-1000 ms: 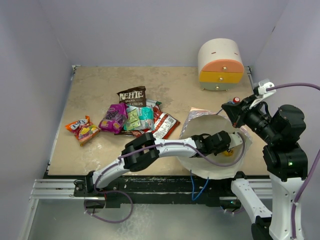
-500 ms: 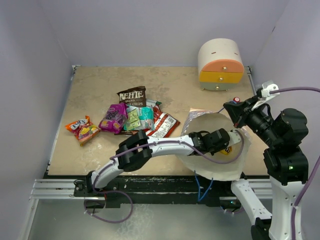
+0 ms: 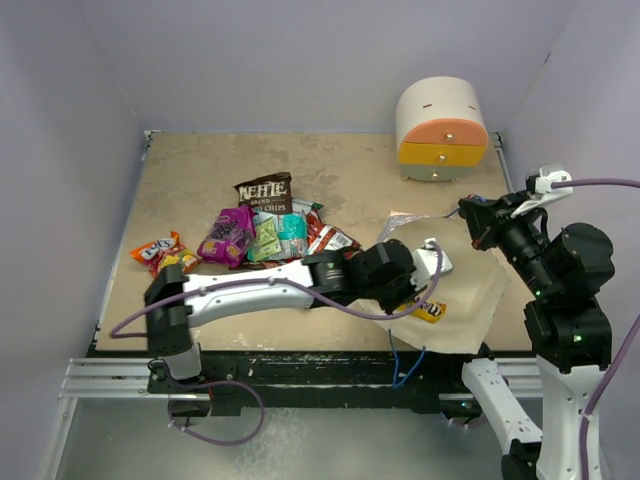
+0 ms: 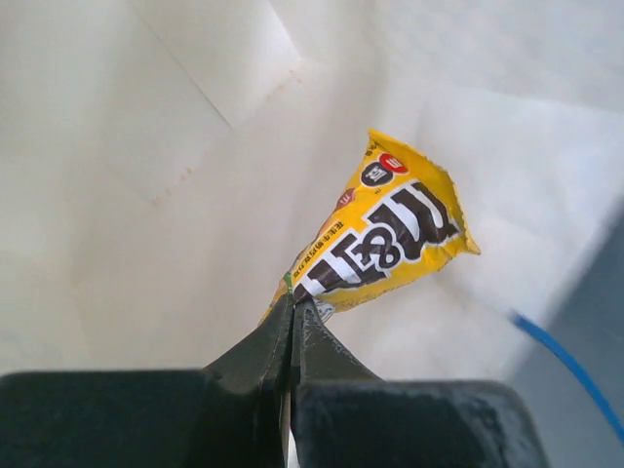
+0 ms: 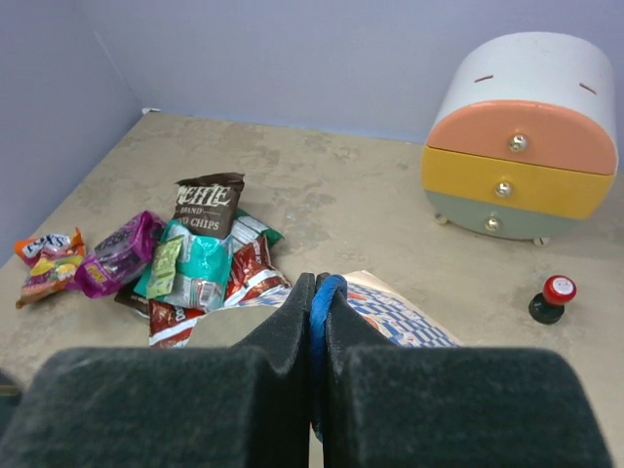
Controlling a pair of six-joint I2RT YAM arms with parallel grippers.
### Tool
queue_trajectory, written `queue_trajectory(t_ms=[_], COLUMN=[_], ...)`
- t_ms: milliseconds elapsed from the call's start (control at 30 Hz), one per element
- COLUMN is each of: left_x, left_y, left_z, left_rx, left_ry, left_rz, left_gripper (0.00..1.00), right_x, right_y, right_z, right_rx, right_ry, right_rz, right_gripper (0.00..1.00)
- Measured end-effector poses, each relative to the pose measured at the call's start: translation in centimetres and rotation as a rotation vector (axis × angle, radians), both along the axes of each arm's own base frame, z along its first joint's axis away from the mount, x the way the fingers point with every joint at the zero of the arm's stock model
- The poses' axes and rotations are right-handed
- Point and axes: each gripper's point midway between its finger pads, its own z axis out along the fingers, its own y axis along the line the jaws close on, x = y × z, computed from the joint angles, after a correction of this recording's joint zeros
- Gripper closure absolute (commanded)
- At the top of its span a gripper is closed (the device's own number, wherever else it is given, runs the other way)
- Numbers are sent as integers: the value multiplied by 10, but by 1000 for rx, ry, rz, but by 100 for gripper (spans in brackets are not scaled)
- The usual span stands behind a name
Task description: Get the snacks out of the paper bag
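The paper bag [image 3: 470, 285] lies at the right front of the table, cream-white, its mouth towards the left arm. My left gripper [image 4: 292, 304] is shut on the corner of a yellow M&M's packet [image 4: 385, 239], just at the bag's mouth [image 3: 412, 302]; the packet [image 3: 430, 312] hangs over the white paper. My right gripper [image 5: 317, 292] is shut on the bag's blue string handle [image 5: 328, 289] above the bag's checked side [image 5: 405, 317]; from above it [image 3: 470, 215] is at the bag's far right edge. Other snacks [image 3: 270, 235] lie in a pile left of centre.
The pile holds a brown Kettle bag [image 3: 265, 192], magenta [image 3: 228, 235], teal [image 3: 288, 235] and red-and-white [image 3: 330, 248] packets; an orange one [image 3: 165, 258] lies apart at left. A cream domed cabinet [image 3: 440, 125] stands back right. A small red-topped object [image 5: 553, 295] sits near it.
My left arm has drawn back leftward out of the bag with the yellow packet. The bag has sagged from a round open mouth to flatter. My right gripper shifted slightly right.
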Motion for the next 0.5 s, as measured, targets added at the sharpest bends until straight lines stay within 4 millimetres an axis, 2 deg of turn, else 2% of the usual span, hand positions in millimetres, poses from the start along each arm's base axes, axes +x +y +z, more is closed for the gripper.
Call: queue_trajectory(t_ms=[133,200,267,400,500], left_x=[-25,-34,-40,-42,-34], left_y=[33,46,59,81,92], left_z=[36,63,99,165,211], left_rx=[-89,-153,-241,-368,-446], left_ry=[73,97,105,97,51], left_rz=[-7,-4,3,40,84], left_gripper=[100,100,100,100,100], right_x=[6,8,9,14,22], right_y=[0,2,3,6,8], right_z=[-6,-9,-11,-5,0], right_rx=[46,72,98,158,193], right_ry=[20,37,49,52,60], right_rz=[-14,-15,-17,-18,-18], right_gripper=[100,100,100,100,100])
